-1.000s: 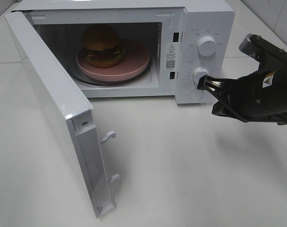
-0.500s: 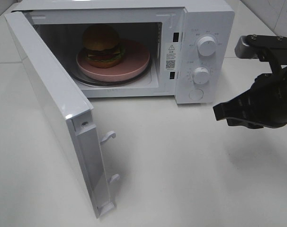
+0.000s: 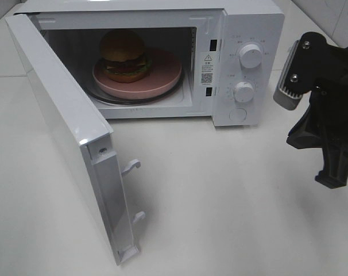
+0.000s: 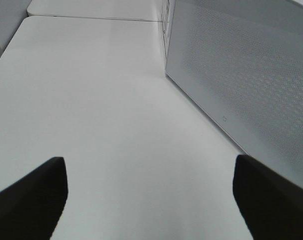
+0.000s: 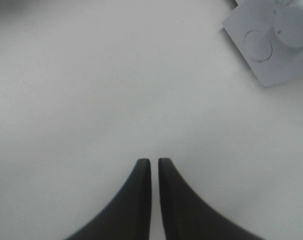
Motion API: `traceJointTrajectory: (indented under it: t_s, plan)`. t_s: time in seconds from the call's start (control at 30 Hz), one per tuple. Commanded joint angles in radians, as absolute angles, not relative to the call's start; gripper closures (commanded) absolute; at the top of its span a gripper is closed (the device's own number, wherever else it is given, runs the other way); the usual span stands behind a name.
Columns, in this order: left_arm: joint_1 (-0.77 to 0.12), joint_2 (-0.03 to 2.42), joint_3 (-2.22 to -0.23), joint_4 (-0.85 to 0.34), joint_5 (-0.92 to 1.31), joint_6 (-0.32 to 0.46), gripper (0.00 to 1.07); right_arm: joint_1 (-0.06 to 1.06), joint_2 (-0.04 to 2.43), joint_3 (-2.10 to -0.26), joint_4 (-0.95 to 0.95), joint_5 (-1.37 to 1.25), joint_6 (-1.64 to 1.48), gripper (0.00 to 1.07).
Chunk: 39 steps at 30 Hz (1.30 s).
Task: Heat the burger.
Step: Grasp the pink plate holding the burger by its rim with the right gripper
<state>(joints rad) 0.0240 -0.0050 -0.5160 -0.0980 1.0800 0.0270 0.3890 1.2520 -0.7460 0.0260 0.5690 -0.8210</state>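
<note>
The burger (image 3: 124, 56) sits on a pink plate (image 3: 165, 72) inside the white microwave (image 3: 254, 23), whose door (image 3: 59, 132) hangs wide open to the left. My right gripper (image 3: 333, 181) is off to the right of the control panel, pointing down at the table. In the right wrist view its fingers (image 5: 154, 161) stand almost together with nothing between them. My left gripper (image 4: 149, 161) is open and empty above the table beside the door's outer face (image 4: 241, 75). It is out of the high view.
Two white knobs (image 3: 250, 56) (image 3: 243, 91) and a round button (image 3: 238, 114) sit on the microwave's right panel. The panel's lower corner (image 5: 271, 50) shows in the right wrist view. White tabletop (image 3: 220, 195) stretches in front.
My right gripper has drawn back from the lower knob, moved to the right and swung from pointing at the panel to pointing down. Burger, plate and door have not moved.
</note>
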Motion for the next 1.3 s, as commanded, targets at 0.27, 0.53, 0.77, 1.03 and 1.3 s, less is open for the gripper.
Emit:
traceJointTrajectory:
  t_s: [0.27, 0.53, 0.77, 1.03, 1.3]
  plan:
    - [0.026, -0.010, -0.516, -0.101, 1.068, 0.021, 0.25, 0.386, 1.244, -0.756, -0.182, 0.592, -1.081, 0.96]
    - [0.026, -0.010, -0.516, -0.101, 1.068, 0.021, 0.25, 0.386, 1.244, -0.756, -0.291, 0.591, -1.124, 0.93]
    - [0.026, -0.010, -0.516, -0.101, 1.068, 0.021, 0.25, 0.386, 1.244, -0.756, -0.327, 0.562, -1.111, 0.85]
    - [0.026, -0.010, -0.516, -0.101, 1.068, 0.021, 0.25, 0.421, 1.244, -0.756, -0.368, 0.505, -0.985, 0.31]
    - [0.026, -0.010, -0.516, -0.101, 1.068, 0.021, 0.25, 0.478, 1.283, -0.787, -0.413, 0.512, -0.926, 0.09]
